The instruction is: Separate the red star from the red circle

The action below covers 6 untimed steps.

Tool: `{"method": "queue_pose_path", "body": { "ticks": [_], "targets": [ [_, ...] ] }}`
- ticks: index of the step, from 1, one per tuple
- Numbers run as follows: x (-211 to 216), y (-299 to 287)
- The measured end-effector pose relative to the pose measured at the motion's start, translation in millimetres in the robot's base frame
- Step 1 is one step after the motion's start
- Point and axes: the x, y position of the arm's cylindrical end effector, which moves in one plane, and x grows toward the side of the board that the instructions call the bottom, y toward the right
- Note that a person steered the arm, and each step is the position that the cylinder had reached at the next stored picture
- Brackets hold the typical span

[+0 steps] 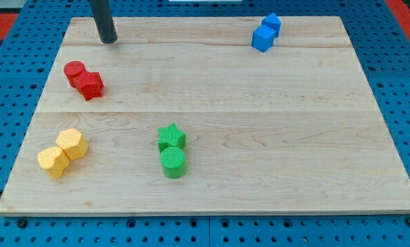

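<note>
The red circle (73, 70) and the red star (89, 84) lie touching each other at the view's left of the wooden board (259, 123), the star just to the lower right of the circle. My tip (108, 40) rests on the board near its top left edge, above and slightly right of the red pair, apart from them.
Two blue blocks (265, 33) touch each other at the view's top right. A green star (171, 136) and green circle (173, 162) touch at the bottom middle. Two yellow blocks (63, 153) touch at the bottom left.
</note>
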Motion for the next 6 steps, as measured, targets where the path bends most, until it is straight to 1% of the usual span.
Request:
{"method": "queue_pose_path", "body": {
  "ticks": [1, 3, 4, 5, 6],
  "targets": [
    [18, 28],
    [107, 55],
    [133, 29],
    [164, 29],
    [174, -51]
  ]
}}
